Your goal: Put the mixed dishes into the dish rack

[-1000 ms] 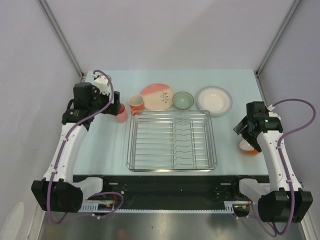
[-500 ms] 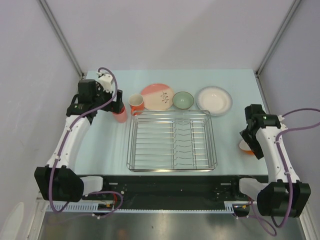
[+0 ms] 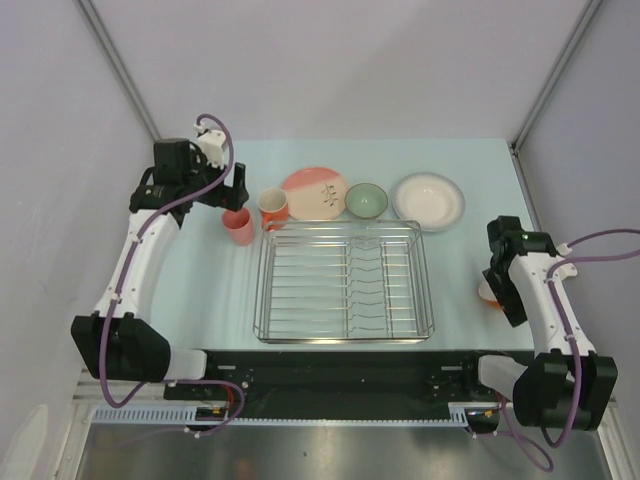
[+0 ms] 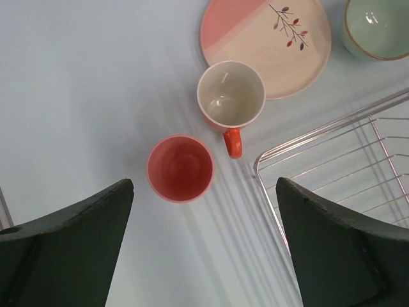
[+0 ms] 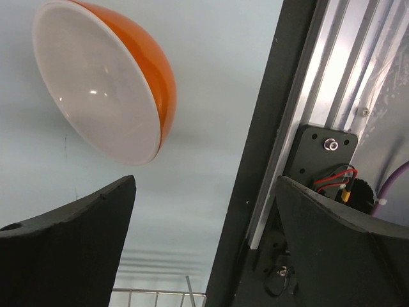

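- While the silver dish rack (image 3: pixel 345 283) sits mid-table, all six dishes stand outside it on the pale blue table (image 3: pixel 200 300).
- The rack is a rectangle of thin wire, with parallel bars across its floor and a row of upright tines.
- Four dishes line its far side. They are an orange mug (image 3: pixel 273 208) (image 4: pixel 230 96), a pink-and-cream plate (image 3: pixel 315 192) (image 4: pixel 275 38), a green bowl (image 3: pixel 366 200) (image 4: pixel 377 25) and a white plate (image 3: pixel 428 200).
- The mug is glossy white inside, with its handle turned toward the rack's corner. The pink-and-cream plate is round and painted with a small twig, the bowl is pale, and the white plate is shallow.
- A pink tumbler (image 3: pixel 238 226) (image 4: pixel 180 168) stands upright, mouth up, off the rack's far left corner. It is just beside the mug and not touching it.
- An orange bowl (image 3: pixel 486 291) (image 5: pixel 102 89), smooth and white inside, lies right of the rack near the table's edge, beside a black rail (image 5: pixel 271 128). From above, the right arm (image 3: pixel 545 300) hides most of it.
- The left arm (image 3: pixel 140 270) reaches up the table's left side. The left gripper (image 4: pixel 204 187) slants down over the tumbler, its jaws spread wide and gripping nothing.
- The right arm is folded close, and the right gripper (image 5: pixel 204 181) hovers by the orange bowl. Its jaws are wide apart with nothing in them, and the bowl sits clear of the left finger.
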You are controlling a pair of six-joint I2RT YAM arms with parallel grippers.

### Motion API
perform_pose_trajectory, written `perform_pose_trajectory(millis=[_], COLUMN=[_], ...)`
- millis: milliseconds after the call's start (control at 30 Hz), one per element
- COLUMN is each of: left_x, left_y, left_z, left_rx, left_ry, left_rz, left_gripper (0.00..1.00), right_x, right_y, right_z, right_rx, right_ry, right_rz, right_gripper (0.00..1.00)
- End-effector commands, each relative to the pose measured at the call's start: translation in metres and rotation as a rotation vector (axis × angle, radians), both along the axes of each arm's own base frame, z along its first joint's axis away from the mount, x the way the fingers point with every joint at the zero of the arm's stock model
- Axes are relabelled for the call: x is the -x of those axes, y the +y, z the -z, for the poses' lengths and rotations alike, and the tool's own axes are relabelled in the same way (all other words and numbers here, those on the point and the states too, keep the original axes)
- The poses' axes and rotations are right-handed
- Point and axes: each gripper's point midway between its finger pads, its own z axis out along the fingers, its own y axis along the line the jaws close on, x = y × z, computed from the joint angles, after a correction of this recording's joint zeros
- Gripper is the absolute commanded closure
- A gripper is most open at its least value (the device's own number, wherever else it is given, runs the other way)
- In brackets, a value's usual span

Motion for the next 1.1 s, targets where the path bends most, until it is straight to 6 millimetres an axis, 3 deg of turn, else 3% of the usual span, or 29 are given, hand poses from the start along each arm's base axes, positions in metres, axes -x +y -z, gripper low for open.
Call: perform_pose_trajectory(millis=[0,367,767,867,967,1000,1067], left_x=[0.005,0.012,0.016,0.016,0.015,0.015,0.016], left_y=[-0.009,-0.009,-0.01,-0.01,-0.01,-0.01,-0.01], left_z=[-0.018,-0.017,-0.01,-0.008,-0.008,-0.008,-0.006], left_rx=[0.025,0.015,0.023,0.024,0.025,0.024,0.024], left_ry=[-0.02,-0.016,-0.005,-0.001,-0.002,-0.002,0.004], left_rz=[0.057,0.073,0.076,0.073,0.072,0.071,0.073], left_gripper=[0.0,0.0,0.0,0.0,0.0,0.0,0.01], right_x=[0.014,-0.002,-0.025,-0.03,-0.034,-0.034,-0.035], right_y=[-0.007,-0.038,-0.048,-0.049,-0.051,-0.052,-0.054], right_z=[0.0,0.004,0.044,0.05,0.055,0.056,0.057], right_rx=[0.038,0.103,0.059,0.06,0.061,0.065,0.074], right_ry=[0.064,0.037,0.133,0.152,0.172,0.174,0.188], right_rz=[0.062,0.132,0.106,0.1,0.095,0.095,0.08], right_gripper=[0.03,0.04,0.07,0.16,0.36,0.5,0.64])
